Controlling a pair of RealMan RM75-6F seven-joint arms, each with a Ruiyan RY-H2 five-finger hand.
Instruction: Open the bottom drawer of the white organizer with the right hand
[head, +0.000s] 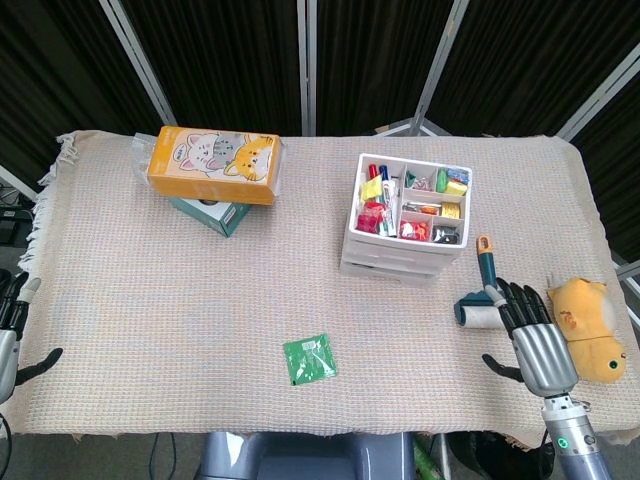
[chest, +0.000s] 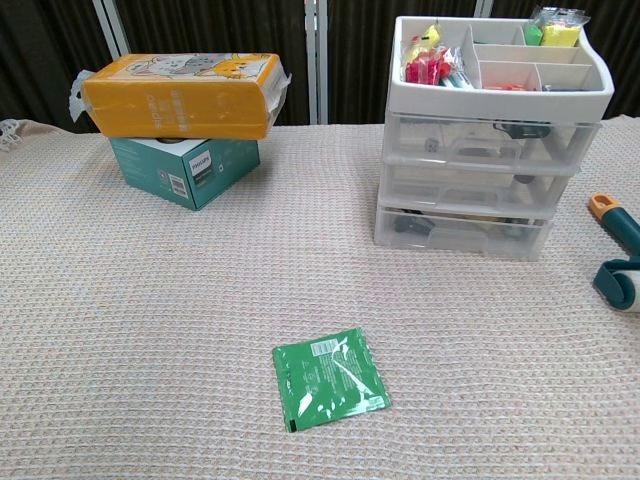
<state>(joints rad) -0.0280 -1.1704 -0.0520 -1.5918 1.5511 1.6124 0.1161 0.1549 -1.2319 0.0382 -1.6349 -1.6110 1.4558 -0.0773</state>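
The white organizer (head: 403, 221) stands right of the table's middle, its top tray full of small colourful items. In the chest view the organizer (chest: 480, 140) shows three clear drawers, and the bottom drawer (chest: 462, 232) sits pushed in. My right hand (head: 532, 336) hovers near the table's front right corner, fingers spread and holding nothing, well short of the organizer. My left hand (head: 10, 325) shows only partly at the left edge, fingers apart and empty. Neither hand appears in the chest view.
A lint roller (head: 481, 297) lies just left of my right hand. A yellow plush toy (head: 585, 316) sits at the right edge. A green packet (head: 309, 358) lies front centre. An orange cat box (head: 213, 164) rests on a teal box (chest: 183, 165) at the back left.
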